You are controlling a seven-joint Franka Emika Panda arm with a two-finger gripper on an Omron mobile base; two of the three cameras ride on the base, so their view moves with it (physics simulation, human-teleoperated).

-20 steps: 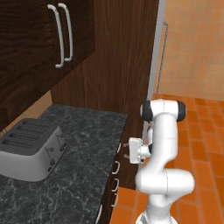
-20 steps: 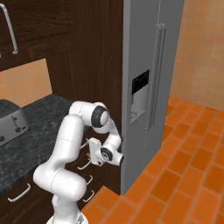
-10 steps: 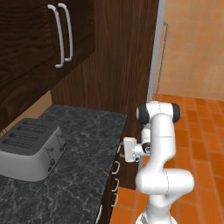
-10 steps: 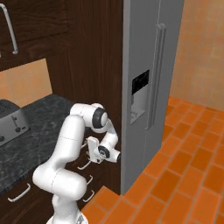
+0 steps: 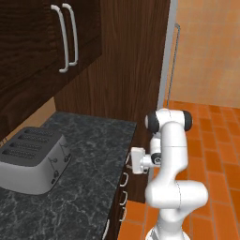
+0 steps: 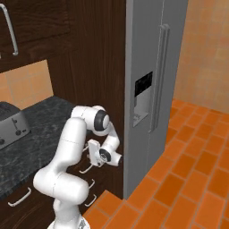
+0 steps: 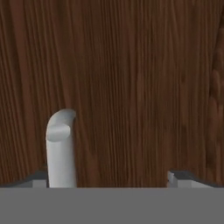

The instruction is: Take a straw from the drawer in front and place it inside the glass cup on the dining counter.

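1. At the front right corner of the black speckled bench [image 5: 89,154], below its top, I have the pincer [image 5: 132,161] against the dark wooden cabinet face.
2. Pincer state: jaws spread to full width, the drawer handle between them, near the left one. The hand view shows both dark fingertips [image 7: 177,177] apart, facing the wood.
3. Target: the drawer [image 6: 85,165], closed. Its curved silver handle [image 7: 61,146] rises just inside the pincer's left tip in the hand view, its long axis running up that picture and curling over at the top.
4. Key relation: the handle lies off to one side of the jaw gap, not centred in it. I judge no sideways shift is needed before closing.
5. Straw: I cannot see it; I judge that it lies inside the closed drawer.
6. Toaster [image 5: 33,159]: on the bench near its left edge, well apart from the work.
7. Grey refrigerator [image 6: 152,89]: just beyond the cabinet.
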